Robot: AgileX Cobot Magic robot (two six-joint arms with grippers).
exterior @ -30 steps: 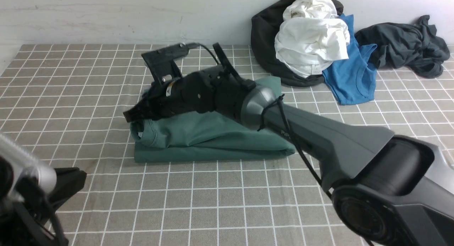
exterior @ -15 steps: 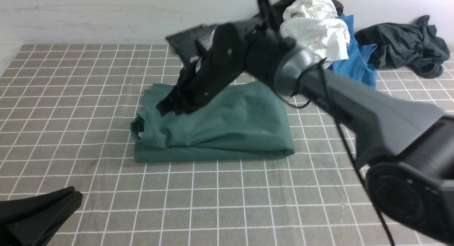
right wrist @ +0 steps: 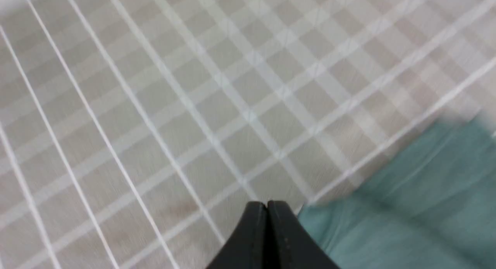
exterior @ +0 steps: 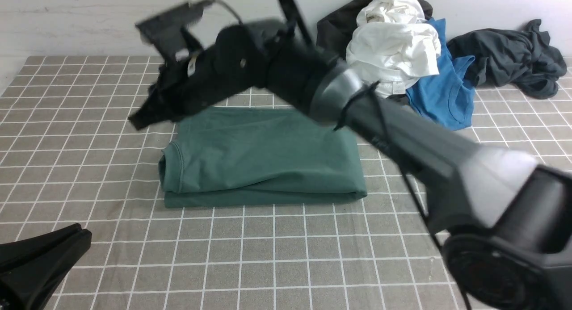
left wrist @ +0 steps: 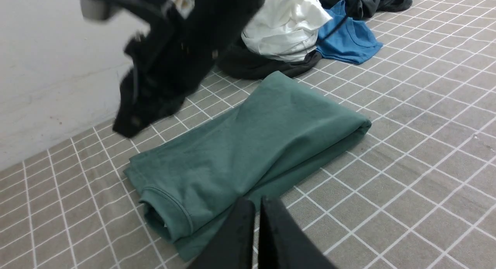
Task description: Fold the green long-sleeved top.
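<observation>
The green long-sleeved top (exterior: pixel 263 156) lies folded into a flat rectangle on the checked cloth, with its collar at the left end. My right gripper (exterior: pixel 134 121) is moving, shut and empty, well above the cloth beyond the top's far-left corner, touching nothing. In the right wrist view its shut tips (right wrist: pixel 266 203) pass over bare cloth, with the green top (right wrist: pixel 418 207) off to one side. My left gripper (exterior: pixel 85 234) is raised at the front left, shut and empty. In the left wrist view its tips (left wrist: pixel 257 201) point at the top (left wrist: pixel 248 145) near the collar.
A heap of clothes sits at the back right against the wall: a white garment (exterior: pixel 393 46) on a black one (exterior: pixel 335 42), a bright blue T-shirt (exterior: pixel 442 95) and a dark grey garment (exterior: pixel 509 55). My right arm reaches across above the green top.
My right gripper has lifted off the collar end of the top and swung up and to the left. The top has settled flatter and slightly leftward. The left arm has moved only a little.
</observation>
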